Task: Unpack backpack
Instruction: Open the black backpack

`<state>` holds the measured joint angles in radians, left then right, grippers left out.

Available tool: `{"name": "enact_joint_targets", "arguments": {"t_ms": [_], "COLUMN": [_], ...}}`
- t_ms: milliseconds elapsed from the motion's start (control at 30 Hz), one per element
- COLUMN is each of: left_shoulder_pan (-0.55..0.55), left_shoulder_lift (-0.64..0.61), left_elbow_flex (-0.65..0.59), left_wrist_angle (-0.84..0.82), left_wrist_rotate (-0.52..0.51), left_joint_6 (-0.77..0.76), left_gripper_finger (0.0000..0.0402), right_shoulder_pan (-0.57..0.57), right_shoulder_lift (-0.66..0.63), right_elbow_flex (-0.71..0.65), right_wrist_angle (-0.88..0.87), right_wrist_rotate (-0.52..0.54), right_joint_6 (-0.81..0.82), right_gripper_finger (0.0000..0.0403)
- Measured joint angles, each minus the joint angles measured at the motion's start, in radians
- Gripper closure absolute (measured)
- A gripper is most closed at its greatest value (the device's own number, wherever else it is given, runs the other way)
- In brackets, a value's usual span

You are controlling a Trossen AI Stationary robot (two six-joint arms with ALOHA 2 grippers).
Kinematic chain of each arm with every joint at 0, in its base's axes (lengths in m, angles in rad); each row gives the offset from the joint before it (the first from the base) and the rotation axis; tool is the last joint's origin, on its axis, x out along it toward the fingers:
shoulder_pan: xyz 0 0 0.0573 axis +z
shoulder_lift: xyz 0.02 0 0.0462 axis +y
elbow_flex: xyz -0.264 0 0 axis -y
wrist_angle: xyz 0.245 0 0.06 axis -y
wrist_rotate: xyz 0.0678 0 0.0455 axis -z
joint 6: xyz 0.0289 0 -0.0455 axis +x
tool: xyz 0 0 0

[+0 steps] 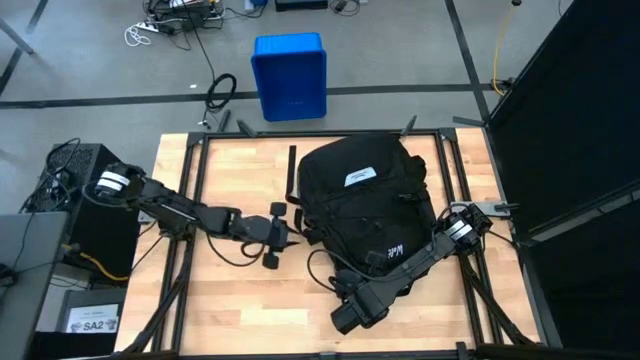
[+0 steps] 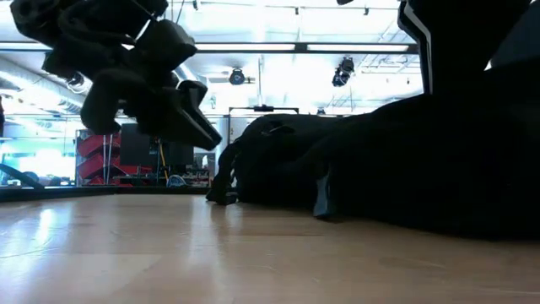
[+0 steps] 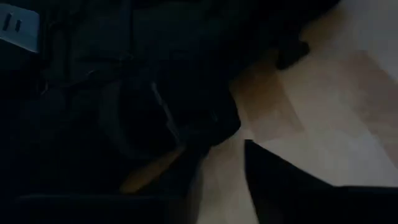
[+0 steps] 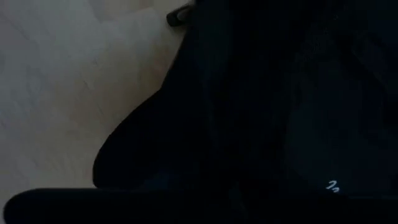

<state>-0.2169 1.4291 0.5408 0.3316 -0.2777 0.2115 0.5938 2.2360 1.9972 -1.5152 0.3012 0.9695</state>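
Note:
The black backpack [image 1: 360, 210] lies flat on the wooden table [image 1: 230, 300], its white label [image 1: 359, 176] toward the far edge and its small white lettering [image 1: 393, 254] toward the near edge. My left gripper [image 1: 292, 236] hangs open well above the table at the backpack's left side, with bare wood showing between its fingers [image 3: 273, 180]. Whether it touches the fabric I cannot tell. My right gripper [image 1: 352, 312] points steeply down at the backpack's near end. Its wrist view shows black fabric [image 4: 280, 93], with bare wood at the left.
A blue plastic bin [image 1: 289, 75] stands on the floor beyond the far edge. A black strap [image 1: 291, 170] trails from the backpack's far left corner across the table. Bare wood lies to the left and near left. A black curtain [image 1: 580, 120] hangs on the right.

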Motion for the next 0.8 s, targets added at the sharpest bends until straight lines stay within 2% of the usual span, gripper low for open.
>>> {"name": "enact_joint_targets", "arguments": {"t_ms": [100, 267, 367, 433, 567, 633, 733, 800], "left_shoulder_pan": [-0.001, -0.001, 0.005, 0.007, 0.007, 0.007, 0.007, 0.007], "left_shoulder_lift": [0.031, 0.105, 0.154, 0.184, 0.202, 0.202, 0.197, 0.197], "left_elbow_flex": [0.025, 0.042, 0.045, 0.045, 0.045, 0.045, 0.045, 0.054], "left_wrist_angle": [0.002, 0.047, 0.069, 0.087, 0.099, 0.106, 0.106, 0.104], "left_wrist_rotate": [-0.068, -0.072, -0.072, -0.072, -0.087, -0.092, -0.093, -0.093], "left_joint_6": [-0.002, -0.004, -0.005, -0.005, -0.006, -0.011, -0.014, -0.030], "left_gripper_finger": [0.0227, 0.0157, 0.0137, 0.0141, 0.0199, 0.0253, 0.0360, 0.0387], "right_shoulder_pan": [0.002, 0.006, 0.005, 0.005, 0.004, 0.001, -0.013, -0.025], "right_shoulder_lift": [0.000, 0.000, -0.001, -0.002, -0.001, -0.001, -0.001, 0.000], "right_elbow_flex": [0.000, 0.002, 0.038, 0.063, 0.103, 0.115, 0.116, 0.116], "right_wrist_angle": [0.010, 0.056, 0.085, 0.084, 0.070, 0.071, 0.089, 0.096], "right_wrist_rotate": [0.004, 0.002, -0.013, 0.001, 0.056, 0.084, 0.114, 0.158], "right_joint_6": [0.000, 0.000, -0.001, -0.002, -0.044, -0.066, -0.092, -0.107], "right_gripper_finger": [0.0337, 0.0343, 0.0341, 0.0341, 0.0347, 0.0351, 0.0355, 0.0355]}}
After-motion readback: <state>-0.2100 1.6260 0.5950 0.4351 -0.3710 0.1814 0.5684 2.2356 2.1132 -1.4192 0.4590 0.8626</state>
